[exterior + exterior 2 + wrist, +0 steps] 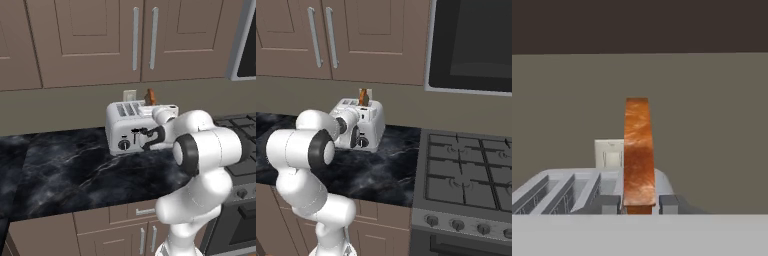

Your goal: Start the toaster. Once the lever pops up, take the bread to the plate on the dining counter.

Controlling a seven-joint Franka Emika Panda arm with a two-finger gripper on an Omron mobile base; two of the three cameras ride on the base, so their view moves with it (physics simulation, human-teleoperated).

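The toaster point(126, 129) stands at the centre of the left base view, on the black marbled tabletop point(65, 170) against the wall. The bread point(638, 152) stands upright in the slot at its right end, edge-on in the hand view. The hand point(639, 204) is open around the slice, one fingertip point(607, 203) on each side of its lower part. A wall socket point(609, 154) shows behind.
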